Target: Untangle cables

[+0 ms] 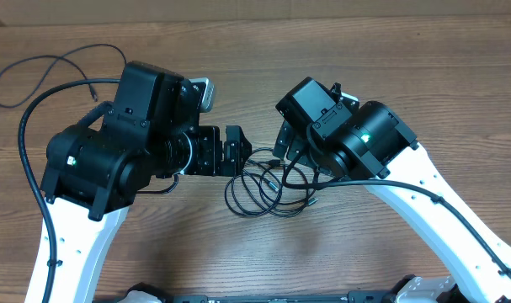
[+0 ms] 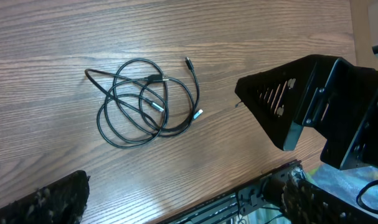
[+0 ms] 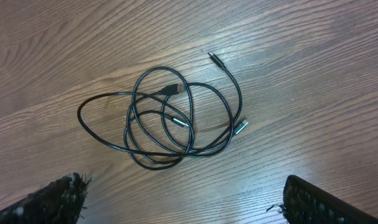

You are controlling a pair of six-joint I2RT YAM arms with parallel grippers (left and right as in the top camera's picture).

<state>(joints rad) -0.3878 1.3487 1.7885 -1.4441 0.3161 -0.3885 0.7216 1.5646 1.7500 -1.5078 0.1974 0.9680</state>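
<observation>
The cables (image 1: 257, 189) lie in one loose tangle of thin black loops on the wooden table, between and just in front of both grippers. Their plug ends, some silver-tipped, show in the left wrist view (image 2: 156, 78) and the right wrist view (image 3: 178, 119). My left gripper (image 1: 236, 151) is open and empty, above the table just left of the tangle; its fingers frame bare wood (image 2: 182, 205). My right gripper (image 1: 284, 143) is open and empty, above the tangle's far right side, with its fingers spread wide (image 3: 189, 205). Neither gripper touches the cables.
Another thin black cord (image 1: 36, 63) curls at the table's far left corner, beside the left arm's thicker wiring (image 1: 23, 126). The right arm's black gripper body (image 2: 288, 106) shows in the left wrist view. The table's front edge (image 2: 238, 186) is well away from the left gripper.
</observation>
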